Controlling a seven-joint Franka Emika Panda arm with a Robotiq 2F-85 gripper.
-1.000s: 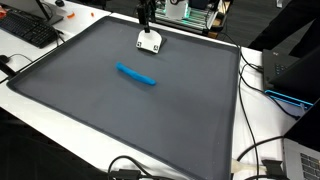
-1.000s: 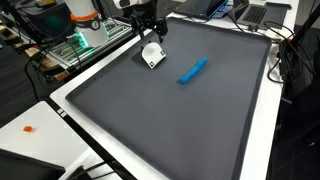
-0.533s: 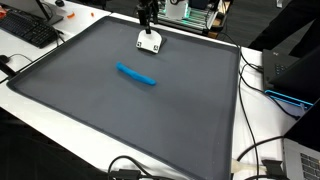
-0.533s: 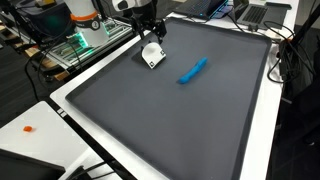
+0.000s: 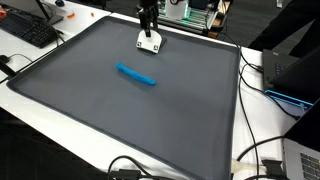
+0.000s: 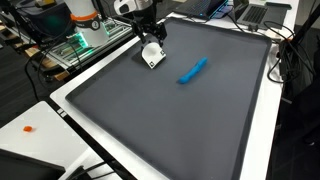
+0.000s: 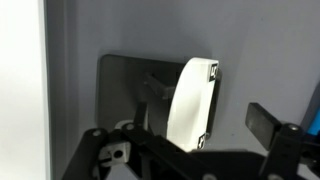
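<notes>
Closest to us in an exterior view is the broad dark grey rubber mat (image 5: 120,125), lying flat on a white tabletop (image 5: 60,118). Near the middle of the mat sits a blue, elongated plastic object (image 5: 136,75), lying flat with its ends toward ten and four o'clock. It is untouched and well apart from the action.

Up at twelve o'clock, by the mat's far edge, is a small white, rounded plastic block (image 5: 150,42). The gripper (image 5: 148,20) hangs right over it, pointing straight down. Both exterior views show that pairing, block (image 6: 153,56) below and gripper (image 6: 151,36) above.

In the wrist view the white block (image 7: 190,100) fills the centre, with one dark finger (image 7: 262,122) out at three o'clock. The jaws are spread fully wide and have hold of nothing. I cannot tell whether they touch the block. Off the mat at ten o'clock lies a black keyboard (image 5: 28,30).
</notes>
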